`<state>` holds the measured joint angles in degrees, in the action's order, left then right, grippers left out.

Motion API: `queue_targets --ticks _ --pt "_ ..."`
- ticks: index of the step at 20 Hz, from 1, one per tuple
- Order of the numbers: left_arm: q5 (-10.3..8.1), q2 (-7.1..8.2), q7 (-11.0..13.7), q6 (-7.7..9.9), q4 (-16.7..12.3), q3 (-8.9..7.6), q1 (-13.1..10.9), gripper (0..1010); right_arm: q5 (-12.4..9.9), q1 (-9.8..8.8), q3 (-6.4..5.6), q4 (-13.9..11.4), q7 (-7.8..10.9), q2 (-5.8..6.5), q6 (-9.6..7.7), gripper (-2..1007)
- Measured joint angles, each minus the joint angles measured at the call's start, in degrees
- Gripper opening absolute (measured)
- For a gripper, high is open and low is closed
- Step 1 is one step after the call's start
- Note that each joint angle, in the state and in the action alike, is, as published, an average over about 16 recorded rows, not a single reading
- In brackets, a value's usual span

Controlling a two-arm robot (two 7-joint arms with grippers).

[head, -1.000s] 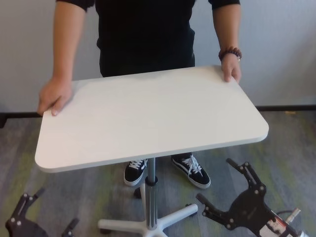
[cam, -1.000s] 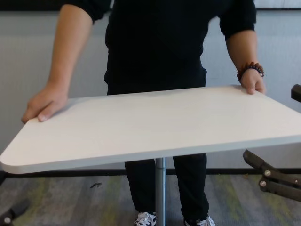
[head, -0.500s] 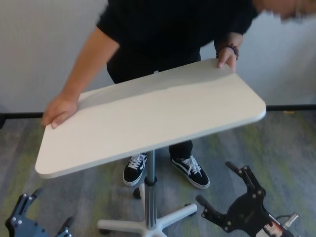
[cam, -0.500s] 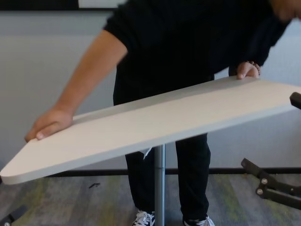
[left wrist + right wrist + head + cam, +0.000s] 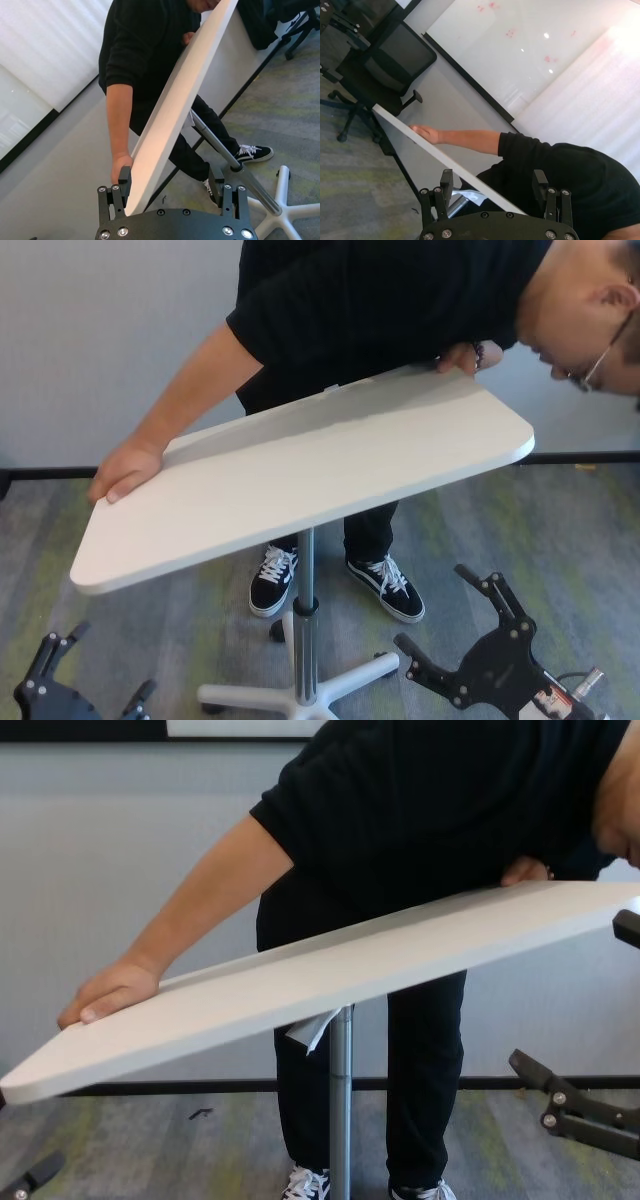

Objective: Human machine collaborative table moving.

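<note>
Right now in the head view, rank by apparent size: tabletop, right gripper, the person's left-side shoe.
1. tabletop, largest by far.
2. right gripper, though it sits nearer the camera.
3. shoe, smallest.

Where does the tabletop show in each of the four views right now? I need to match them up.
Head view: the table fills the middle, tilted, lower on the robot's left.
Chest view: the table crosses the frame as a slanted band, low on the robot's left.
Left wrist view: the table runs edge-on as a diagonal slab.
Right wrist view: the table shows only as a thin diagonal edge.
Shared landmark: the human in black, gripping the far edge.
</note>
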<state>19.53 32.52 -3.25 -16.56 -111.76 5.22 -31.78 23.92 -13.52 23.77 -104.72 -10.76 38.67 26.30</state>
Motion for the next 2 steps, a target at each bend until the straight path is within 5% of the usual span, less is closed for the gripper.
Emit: queue_targets --ticks 2 --pt "-0.37 0.05 0.1 -0.15 0.0 0.00 0.0 1002 -0.2 0.09 0.05 0.1 0.08 0.04 0.18 1003"
